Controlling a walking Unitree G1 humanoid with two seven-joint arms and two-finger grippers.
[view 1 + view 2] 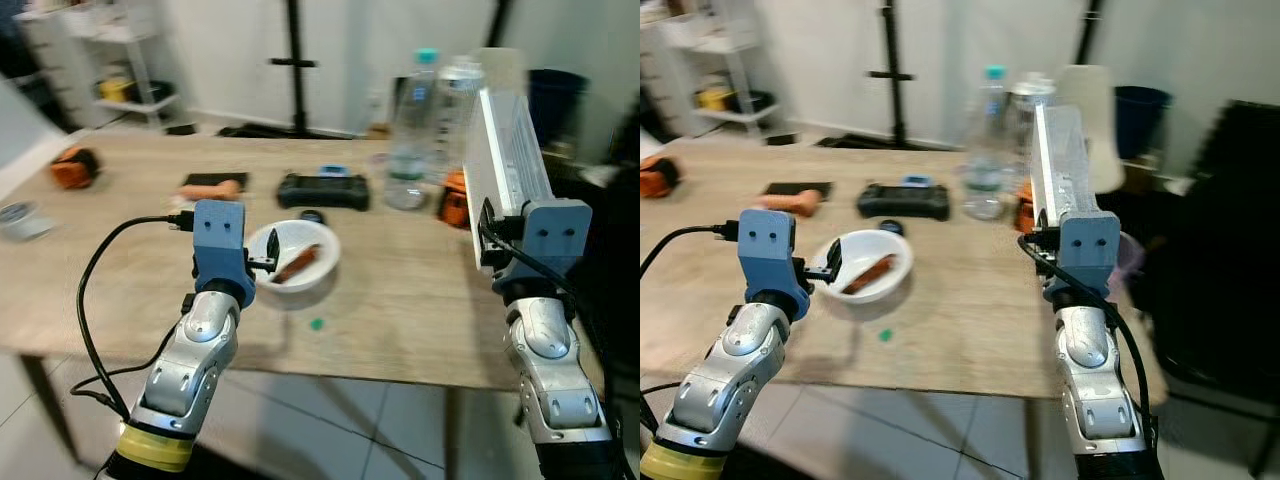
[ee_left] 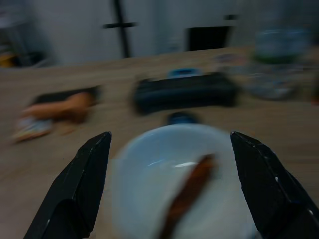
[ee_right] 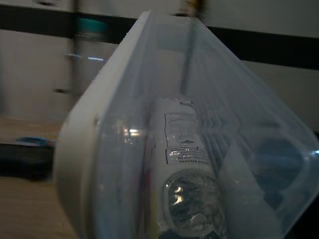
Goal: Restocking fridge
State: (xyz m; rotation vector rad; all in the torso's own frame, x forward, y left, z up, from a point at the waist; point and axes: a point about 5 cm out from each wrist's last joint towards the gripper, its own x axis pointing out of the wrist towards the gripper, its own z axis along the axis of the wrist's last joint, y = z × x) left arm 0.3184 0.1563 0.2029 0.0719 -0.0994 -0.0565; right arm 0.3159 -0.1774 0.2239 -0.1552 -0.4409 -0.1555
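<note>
A white bowl [image 1: 312, 284] with a brown sausage [image 1: 297, 263] in it stands near the wooden table's [image 1: 410, 310] front edge. My left gripper [image 1: 268, 256] is open just left of the bowl; the left wrist view has its fingers [image 2: 92, 169] on either side of the bowl [image 2: 149, 174]. My right gripper [image 1: 490, 240] is raised at the table's right edge, shut on a clear plastic bin [image 1: 508, 150] with a white rim, held tilted on its side. Inside the bin [image 3: 114, 149] lies a printed plastic packet; the fingers themselves are hidden.
Two water bottles [image 1: 412, 130] stand at the back of the table beside the bin. A black device [image 1: 323, 190], a packet on a dark tray [image 1: 212, 187] and orange items [image 1: 75, 167] lie further back. A dark chair [image 1: 1230, 250] is to the right.
</note>
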